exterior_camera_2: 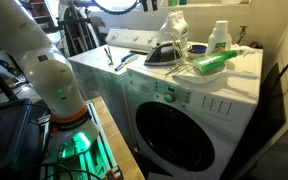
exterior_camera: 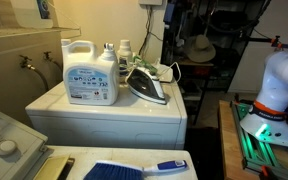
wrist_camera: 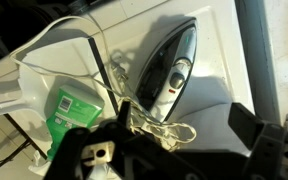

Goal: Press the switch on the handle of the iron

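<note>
The iron (wrist_camera: 170, 68) lies flat on the white washing machine top (wrist_camera: 219, 60), dark with a white handle that has a small red mark (wrist_camera: 172, 89) at its near end. It also shows in both exterior views (exterior_camera: 147, 85) (exterior_camera_2: 169, 52). Its white cord (wrist_camera: 149, 122) lies coiled beside it. In the wrist view my gripper (wrist_camera: 174, 150) is open and empty. Its two dark fingers hang above the machine top, short of the iron and not touching it. The gripper itself is near the top in both exterior views; part of the arm shows at the side.
A large white detergent jug (exterior_camera: 91, 72) and small bottles (exterior_camera: 124, 52) stand behind the iron. A green bottle (wrist_camera: 69, 112) (exterior_camera_2: 212, 63) lies on its side next to the cord. A blue brush (exterior_camera: 124, 170) lies in front. The washer's front edge drops off (exterior_camera_2: 199, 100).
</note>
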You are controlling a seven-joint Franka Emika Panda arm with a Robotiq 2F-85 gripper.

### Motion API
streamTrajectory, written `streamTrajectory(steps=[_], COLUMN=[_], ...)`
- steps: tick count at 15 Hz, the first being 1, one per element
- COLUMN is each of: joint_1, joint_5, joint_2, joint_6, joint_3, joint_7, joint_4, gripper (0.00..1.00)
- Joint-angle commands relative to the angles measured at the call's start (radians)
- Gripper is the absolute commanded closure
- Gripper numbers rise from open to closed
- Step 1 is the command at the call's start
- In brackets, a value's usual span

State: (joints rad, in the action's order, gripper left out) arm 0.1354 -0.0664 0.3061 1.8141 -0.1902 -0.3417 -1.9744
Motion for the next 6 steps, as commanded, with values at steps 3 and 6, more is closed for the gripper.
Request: streamTrajectory(steps=[3, 6], joint_1=[-0.013, -0.014], joint_5=[0.015, 0.016], joint_2=[0.032, 0.04], joint_6=[-0.033, -0.038], joint_3=[-0.003, -0.001], joint_7=[0.021, 0.024], joint_4=[0.007, 0.007], gripper=[0.0, 0.0])
